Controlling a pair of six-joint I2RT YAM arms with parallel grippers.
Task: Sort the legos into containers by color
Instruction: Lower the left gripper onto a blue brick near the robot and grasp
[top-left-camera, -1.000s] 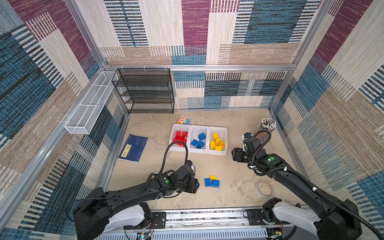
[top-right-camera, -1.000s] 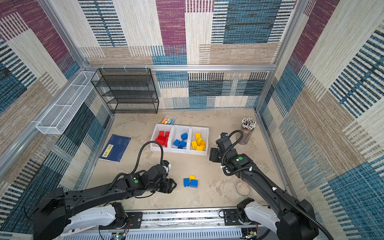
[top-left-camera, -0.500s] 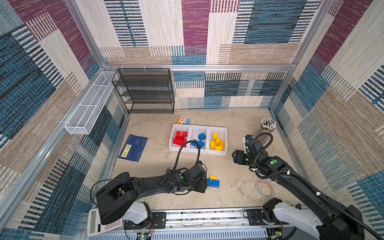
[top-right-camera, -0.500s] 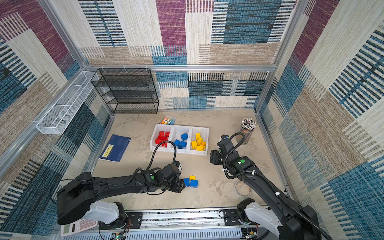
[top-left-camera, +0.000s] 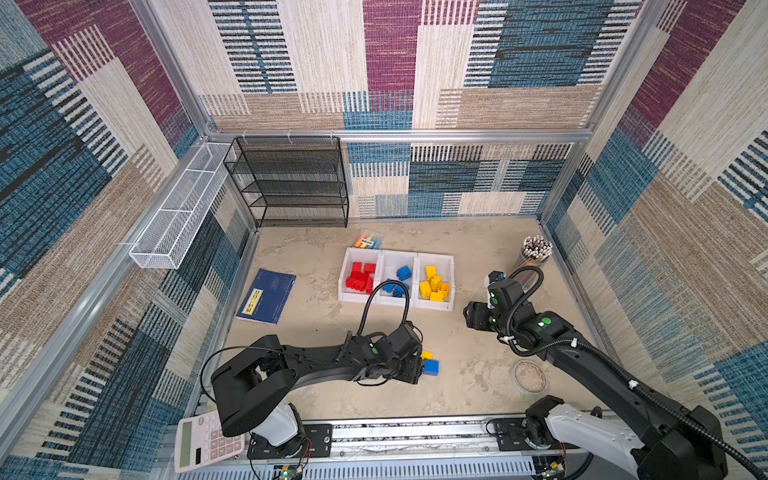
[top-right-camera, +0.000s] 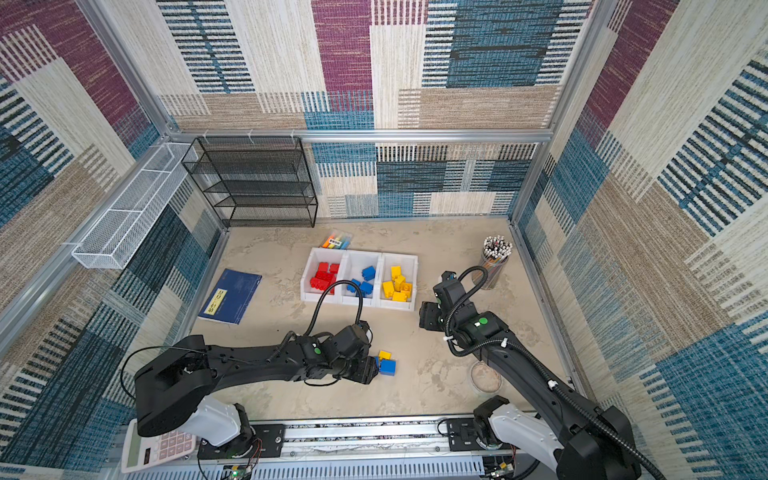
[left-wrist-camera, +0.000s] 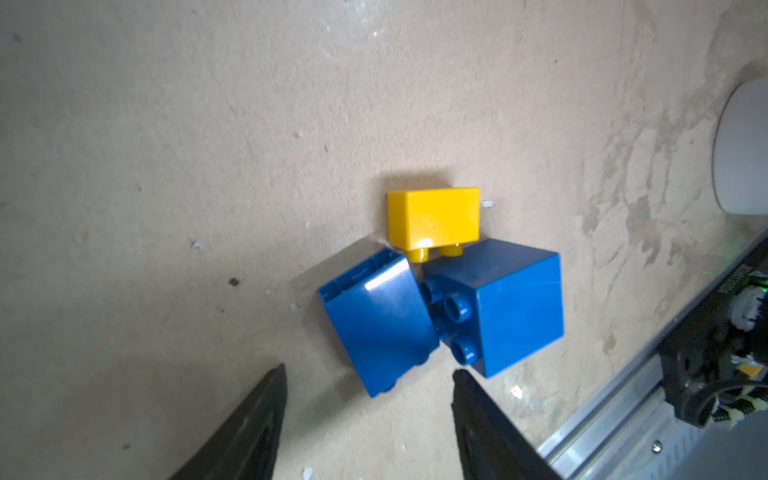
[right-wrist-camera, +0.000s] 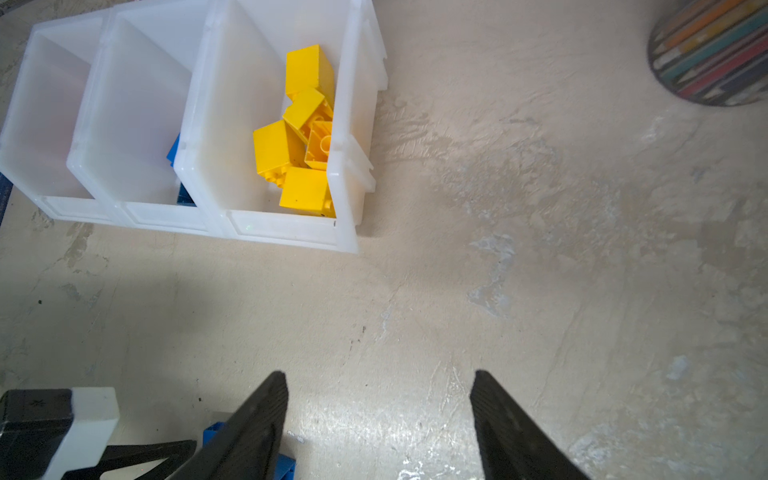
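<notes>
The left hand (left-wrist-camera: 370, 370) is released and empty. Its two fingers stand apart low over the worktop (left-wrist-camera: 166, 145), and the near corner of a tilted blue brick (left-wrist-camera: 380, 328) lies between their tips; whether they touch it cannot be told. That brick rests against a second blue brick (left-wrist-camera: 519, 307), which lies on its side with its studs toward the first. A yellow brick (left-wrist-camera: 434, 218) touches both at their far side. These three lie loose on the worktop, in front of the containers (right-wrist-camera: 286, 232) and apart from them. In both top views the left bin holds red legos (top-left-camera: 359, 277), the middle bin blue legos (top-left-camera: 400, 279) and the right bin yellow legos (top-left-camera: 434, 284). The right hand (right-wrist-camera: 379, 372) is likewise released and empty, its fingers spread over bare worktop near the front corner of the yellow bin.
</notes>
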